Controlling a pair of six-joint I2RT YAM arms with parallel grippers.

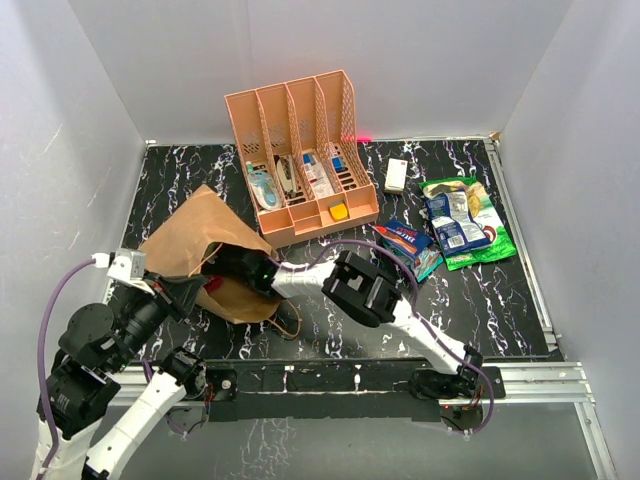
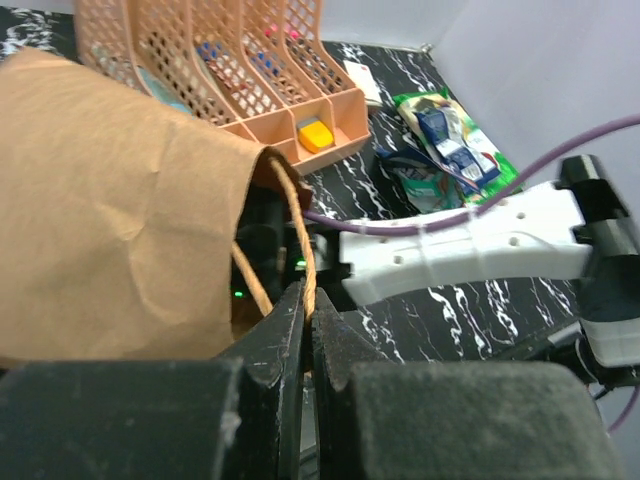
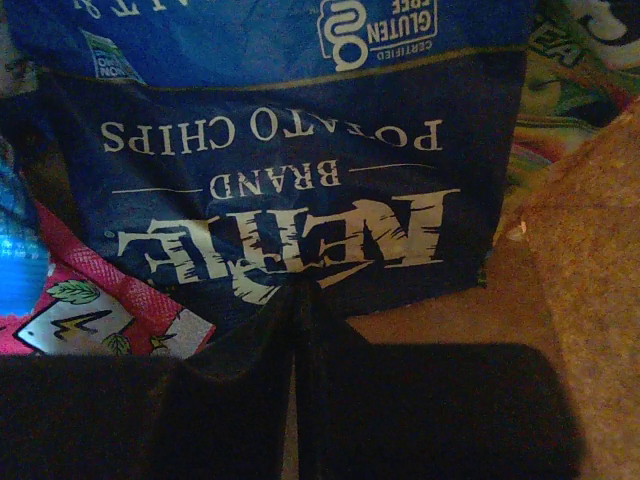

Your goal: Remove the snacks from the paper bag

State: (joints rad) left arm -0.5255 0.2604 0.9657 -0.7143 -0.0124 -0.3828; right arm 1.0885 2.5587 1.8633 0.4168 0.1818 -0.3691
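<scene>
The brown paper bag lies on its side at the left, mouth toward the middle. My left gripper is shut on its thin loop handle, and the bag's side fills the left part of the left wrist view. My right gripper is inside the bag mouth. In the right wrist view it is shut on the lower edge of a dark blue potato chip packet, with a red packet beside it. On the table at the right lie a green chip bag, a dark blue packet and a red and teal one.
An orange-pink slotted rack with small toiletry items stands behind the bag. A white remote lies right of it. White walls enclose the table. The right arm reaches across in front of the bag mouth.
</scene>
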